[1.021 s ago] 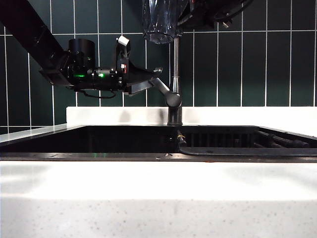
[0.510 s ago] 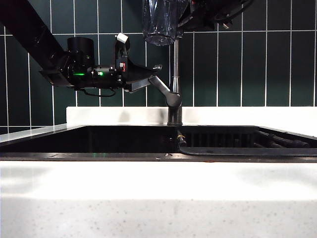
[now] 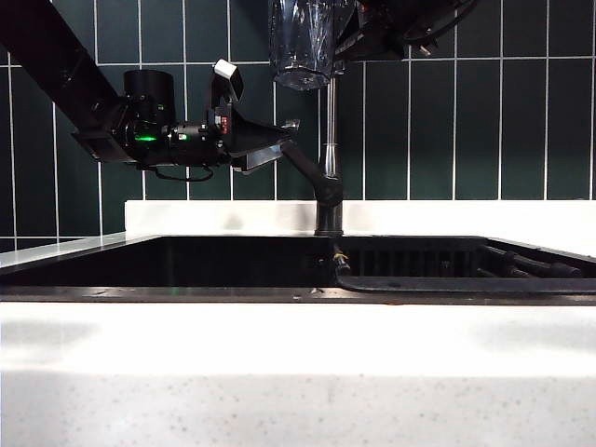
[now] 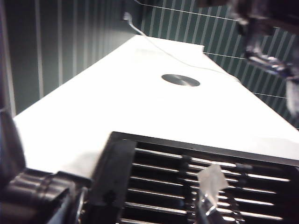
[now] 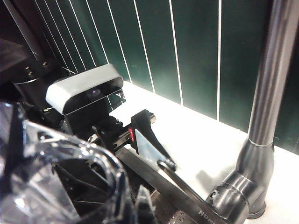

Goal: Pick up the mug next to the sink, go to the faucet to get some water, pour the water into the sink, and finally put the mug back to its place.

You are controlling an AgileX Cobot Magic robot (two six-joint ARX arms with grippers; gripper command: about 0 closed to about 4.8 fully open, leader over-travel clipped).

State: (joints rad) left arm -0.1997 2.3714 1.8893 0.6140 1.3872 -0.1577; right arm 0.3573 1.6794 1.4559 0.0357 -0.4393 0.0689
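Observation:
The clear faceted mug (image 3: 303, 42) hangs at the top of the exterior view, beside the faucet (image 3: 330, 130) pipe's upper part. My right gripper (image 3: 368, 28) is shut at its side; in the right wrist view the glass wall (image 5: 60, 172) is pinched by that gripper (image 5: 133, 205). My left gripper (image 3: 279, 140) reaches in level from the left. Its fingers (image 5: 148, 140) stand apart, straddling the end of the faucet's lever (image 3: 305, 168). The left wrist view shows that gripper (image 4: 161, 186) with a wide gap over the sink (image 3: 233, 261).
A dark slatted rack (image 3: 447, 261) fills the sink's right half, with a hose (image 3: 521, 261) lying on it. White speckled countertop (image 3: 298, 372) runs along the front and behind. A round metal disc (image 4: 181, 80) sits in the counter. Green tiles back the scene.
My left wrist has turned a little and its fingers have shifted slightly at the lever, which now looks darker and turned. The mug and right gripper have sunk slightly.

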